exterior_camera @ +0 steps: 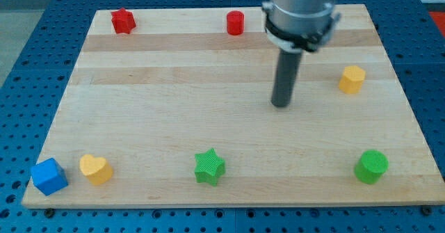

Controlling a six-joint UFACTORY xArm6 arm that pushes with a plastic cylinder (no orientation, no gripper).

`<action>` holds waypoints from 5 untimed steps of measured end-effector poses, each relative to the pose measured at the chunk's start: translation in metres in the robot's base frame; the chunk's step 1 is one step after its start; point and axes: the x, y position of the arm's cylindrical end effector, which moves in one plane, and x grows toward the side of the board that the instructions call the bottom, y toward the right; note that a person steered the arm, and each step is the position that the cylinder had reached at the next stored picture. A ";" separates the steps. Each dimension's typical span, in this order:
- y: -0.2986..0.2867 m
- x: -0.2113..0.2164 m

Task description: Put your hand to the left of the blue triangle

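A blue block (49, 176) sits at the board's bottom left corner; its shape looks like a cube, not clearly a triangle. My tip (281, 105) rests on the board right of centre, far to the right of and above the blue block. The rod hangs from the grey arm (303, 10) at the view's top.
A yellow heart (95, 169) lies just right of the blue block. A green star (209, 167) is at bottom centre, a green cylinder (371, 167) at bottom right. A yellow hexagon (352, 79) is at right. A red star (123, 21) and a red cylinder (236, 23) sit along the top edge.
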 end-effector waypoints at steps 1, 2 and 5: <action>-0.009 -0.062; -0.009 -0.113; 0.006 -0.155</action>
